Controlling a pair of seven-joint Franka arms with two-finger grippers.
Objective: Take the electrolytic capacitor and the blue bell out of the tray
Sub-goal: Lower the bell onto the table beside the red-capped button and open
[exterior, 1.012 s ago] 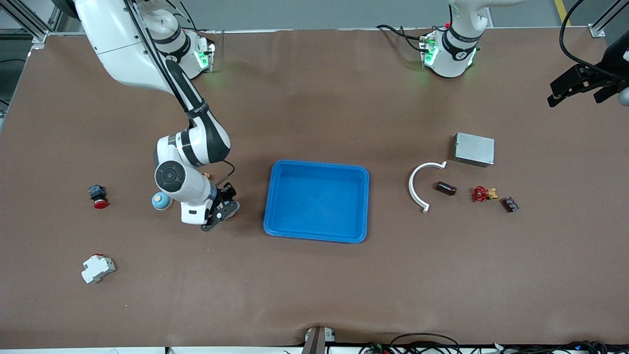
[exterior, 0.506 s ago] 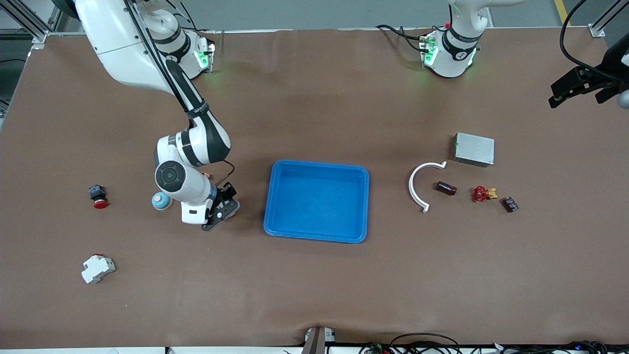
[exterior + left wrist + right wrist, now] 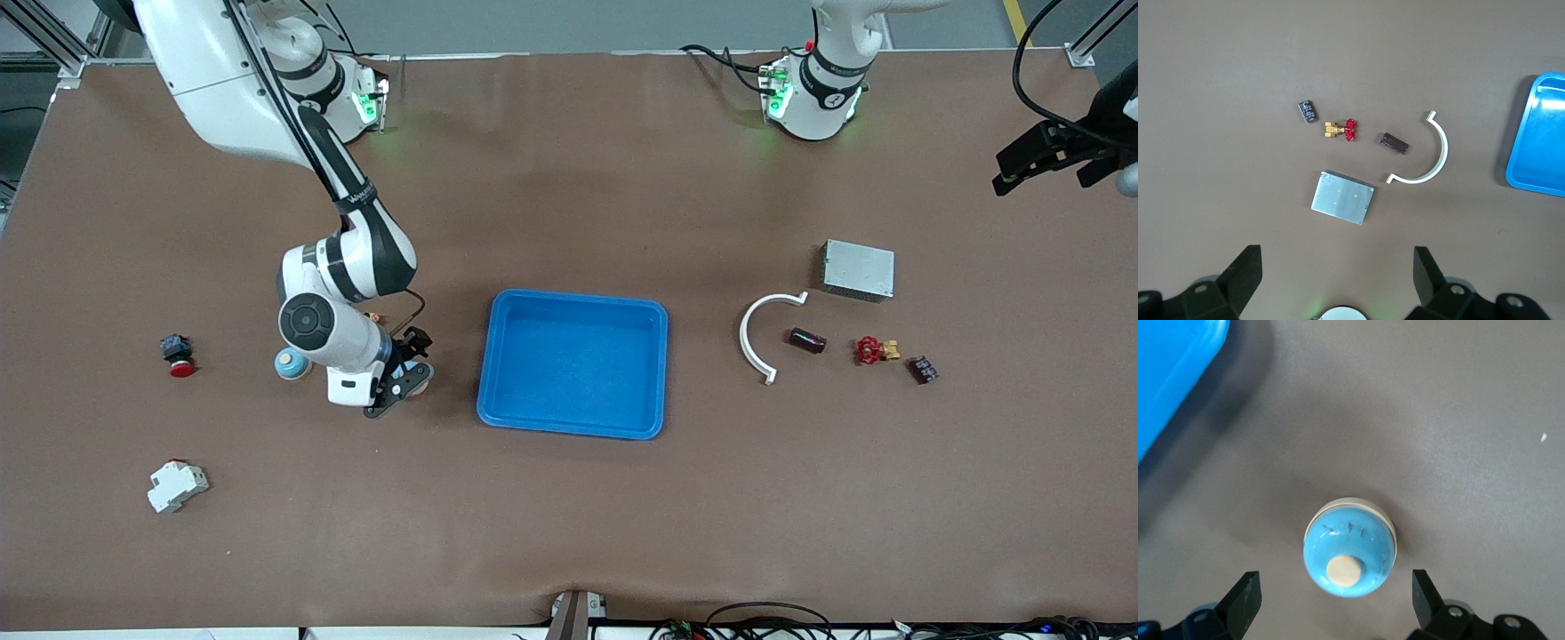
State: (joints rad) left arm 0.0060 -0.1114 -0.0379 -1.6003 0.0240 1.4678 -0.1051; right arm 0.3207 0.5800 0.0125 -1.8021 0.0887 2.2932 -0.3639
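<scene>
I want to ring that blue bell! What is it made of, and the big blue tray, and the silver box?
The bell looks like glossy painted metal, since light glints on its dome, though it could be plastic; its button looks like cream plastic. The blue tray seems moulded plastic, smooth with rounded corners. The silver box looks like dull bare metal, grey and flat-sided.

Bell beside tray

Even, bright overhead light fell on the tabletop, without glare. Shadows were soft: a dim patch lay beside the tray in the right wrist view, and a faint ring hugged the bell. The other views were sharp, but that one was slightly blurred.
</scene>
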